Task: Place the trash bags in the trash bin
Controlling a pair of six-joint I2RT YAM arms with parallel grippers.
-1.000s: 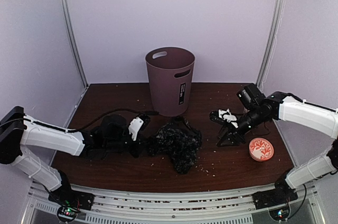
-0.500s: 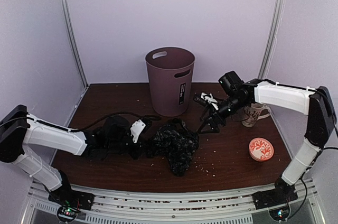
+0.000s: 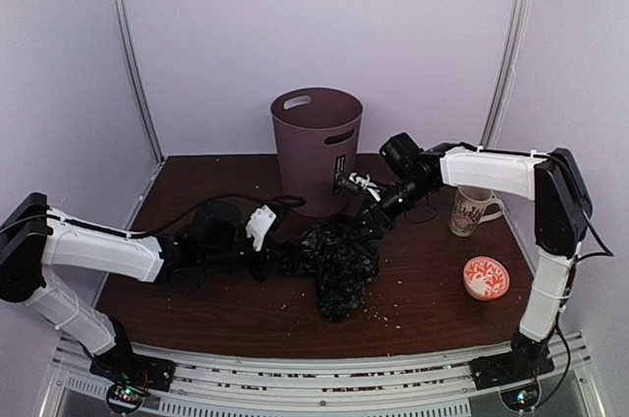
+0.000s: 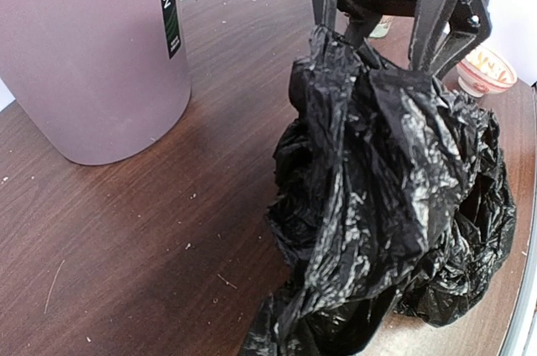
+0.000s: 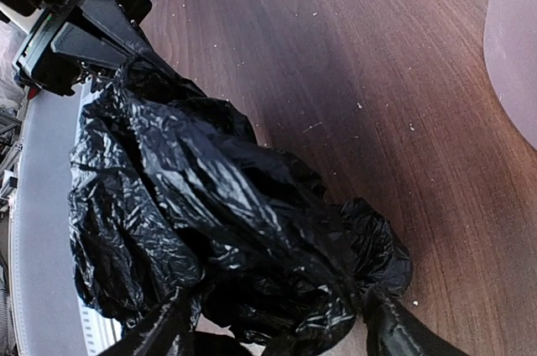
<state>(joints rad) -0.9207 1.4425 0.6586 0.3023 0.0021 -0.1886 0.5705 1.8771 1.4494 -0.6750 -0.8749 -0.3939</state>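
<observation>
The mauve-brown trash bin (image 3: pixel 316 147) stands upright at the back middle of the table, and fills the upper left of the left wrist view (image 4: pixel 92 54). A heap of crumpled black trash bags (image 3: pixel 339 265) lies in front of it. My left gripper (image 3: pixel 285 258) is shut on the heap's left side; the bags (image 4: pixel 394 196) hide its fingers in its own view. My right gripper (image 3: pixel 369 225) is open, its fingers (image 5: pixel 403 335) straddling the top of the bags (image 5: pixel 218 205). The left gripper (image 5: pixel 75 28) shows beyond the heap.
A patterned cream mug (image 3: pixel 472 208) stands at the right, with a small red-and-white bowl (image 3: pixel 486 277) nearer the front. Crumbs are scattered over the brown table (image 3: pixel 197 304). A black cable (image 3: pixel 211 203) arcs over the left arm. Metal posts (image 3: pixel 133 53) frame the back corners.
The right arm swung left from beside the bowl to the top of the bags, its jaws opening on the way. The left gripper stayed shut and shifted the heap slightly right.
</observation>
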